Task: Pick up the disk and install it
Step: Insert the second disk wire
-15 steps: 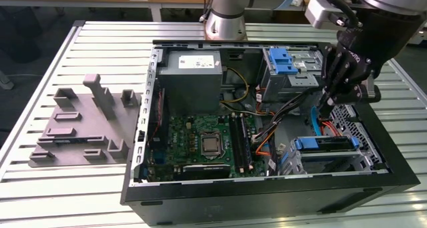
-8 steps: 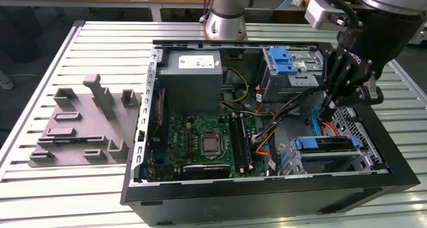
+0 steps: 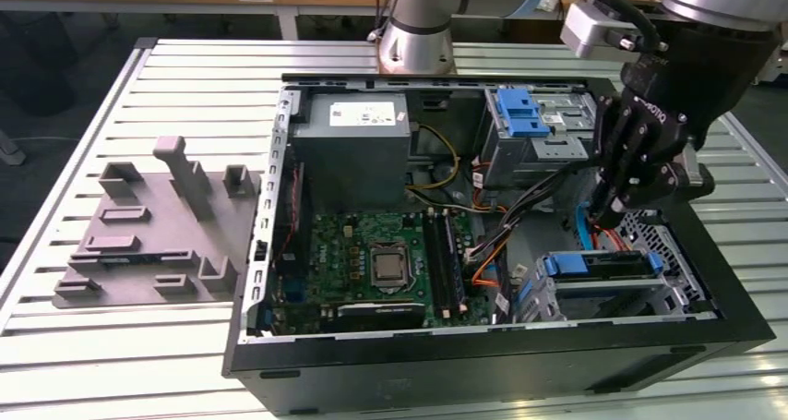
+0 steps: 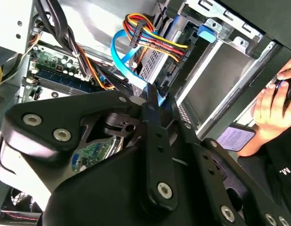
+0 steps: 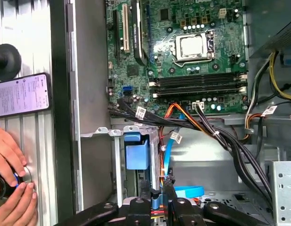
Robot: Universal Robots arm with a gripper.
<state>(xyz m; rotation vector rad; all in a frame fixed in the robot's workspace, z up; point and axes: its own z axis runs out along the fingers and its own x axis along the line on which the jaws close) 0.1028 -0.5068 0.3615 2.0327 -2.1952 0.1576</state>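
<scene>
My gripper (image 3: pixel 603 215) hangs over the open computer case (image 3: pixel 493 360), at the exterior view's right, above the drive cage. In both wrist views its fingers are drawn together on a thin blue piece at the tips (image 4: pixel 152 100) (image 5: pixel 157 202). This piece looks like a light blue cable. The motherboard (image 4: pixel 91 155) shows its green circuit-board face through the gaps of the finger linkage. More of it is hidden behind the gripper.
A bay with a blue bracket (image 3: pixel 597 266) lies just below the tips. Light blue and coloured cables (image 4: pixel 150 40) crowd around them. The case also holds the motherboard (image 3: pixel 376 254), a grey box with a white sticker (image 3: pixel 357 138) and a ridged blue latch (image 3: pixel 523 114). A person's hands (image 5: pixel 11 188) rest outside the case.
</scene>
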